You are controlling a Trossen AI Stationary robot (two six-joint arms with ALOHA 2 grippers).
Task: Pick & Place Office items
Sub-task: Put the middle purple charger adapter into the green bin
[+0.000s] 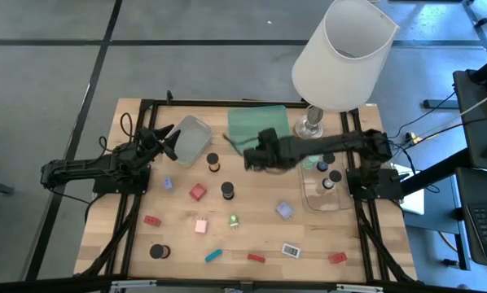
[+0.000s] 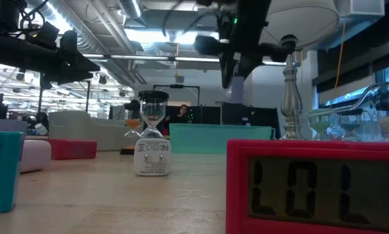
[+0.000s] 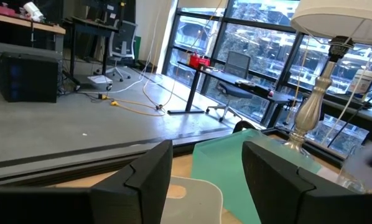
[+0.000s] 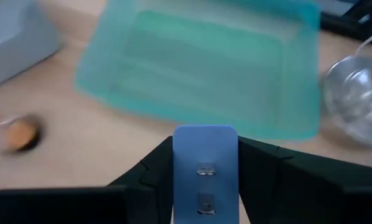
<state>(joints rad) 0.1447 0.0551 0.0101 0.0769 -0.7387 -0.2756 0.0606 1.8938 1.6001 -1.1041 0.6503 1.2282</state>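
Spreading across the far part of the table, the lamp stood biggest, its shade over the far right corner. Next came three trays: a green one at the far middle, a grey one to its left, and a clear one at the right holding two black cylinders. The right arm reached leftward from its base over the table's middle, its gripper hanging just short of the green tray with jaws clamped on a lavender block. The left gripper waited near the grey tray, jaws standing apart and holding nothing. Scattered on the near wood were small items: a red block, a black cylinder, another lavender block, a pink block, a teal bar and a red bar.
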